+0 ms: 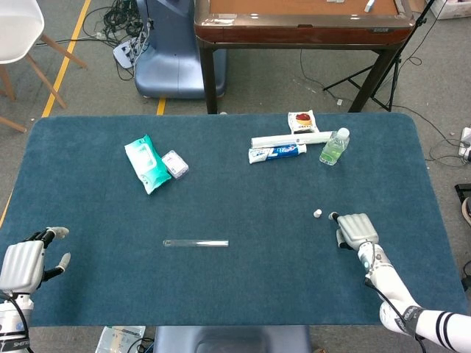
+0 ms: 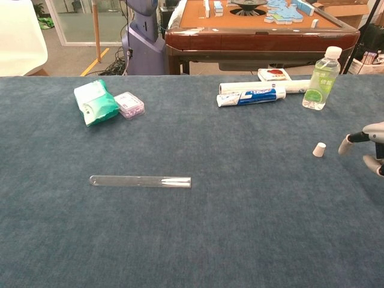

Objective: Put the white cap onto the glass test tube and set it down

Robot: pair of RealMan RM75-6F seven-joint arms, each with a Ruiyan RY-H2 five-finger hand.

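Observation:
The glass test tube [image 1: 196, 243] [image 2: 140, 180] lies flat on the blue mat, left of centre. The small white cap [image 1: 318, 214] [image 2: 319, 149] stands alone on the mat to the right. My right hand [image 1: 353, 230] [image 2: 367, 142] sits just right of the cap, holding nothing, a fingertip a short gap away from it. My left hand [image 1: 26, 261] hovers at the mat's near left corner, fingers apart and empty; the chest view does not show it.
A green wipes pack [image 1: 147, 163] and a small purple packet [image 1: 175, 163] lie at the back left. A toothpaste tube [image 1: 277, 153], a white box [image 1: 291, 139], a snack packet [image 1: 302, 121] and a small bottle [image 1: 334, 146] stand at the back right.

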